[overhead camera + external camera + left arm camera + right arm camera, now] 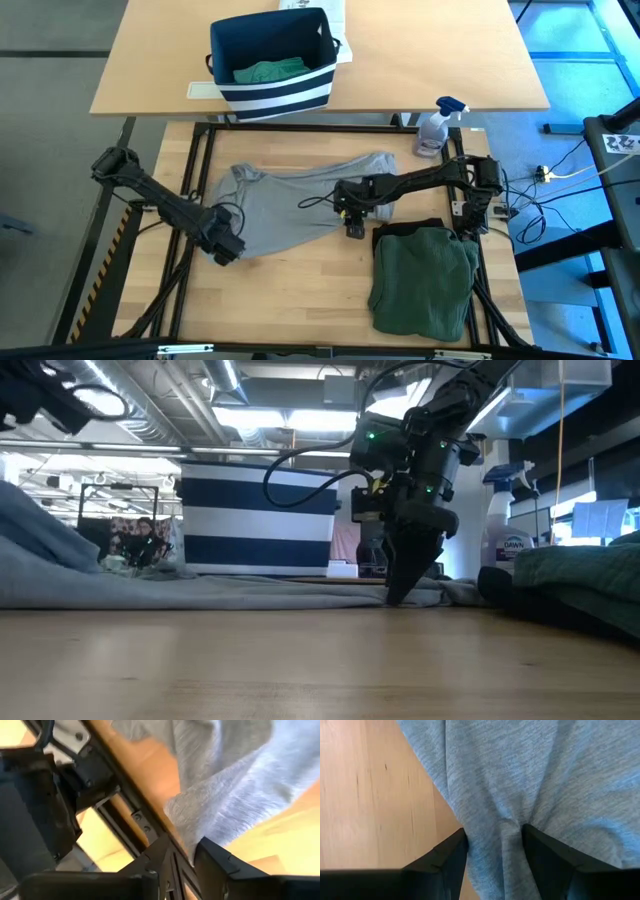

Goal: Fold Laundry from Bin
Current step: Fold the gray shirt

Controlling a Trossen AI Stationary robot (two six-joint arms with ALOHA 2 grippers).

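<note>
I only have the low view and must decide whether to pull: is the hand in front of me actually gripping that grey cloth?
Observer: No. That is the right hand. Its wrist view shows a fold of the grey garment bunched between its half-open fingers.
Operator: Where is the other arm?
Observer: The left hand is at the garment's left corner, on the side away from the bin.
Operator: Anything in the bin?
Observer: One teal-green garment lies inside it.
</note>
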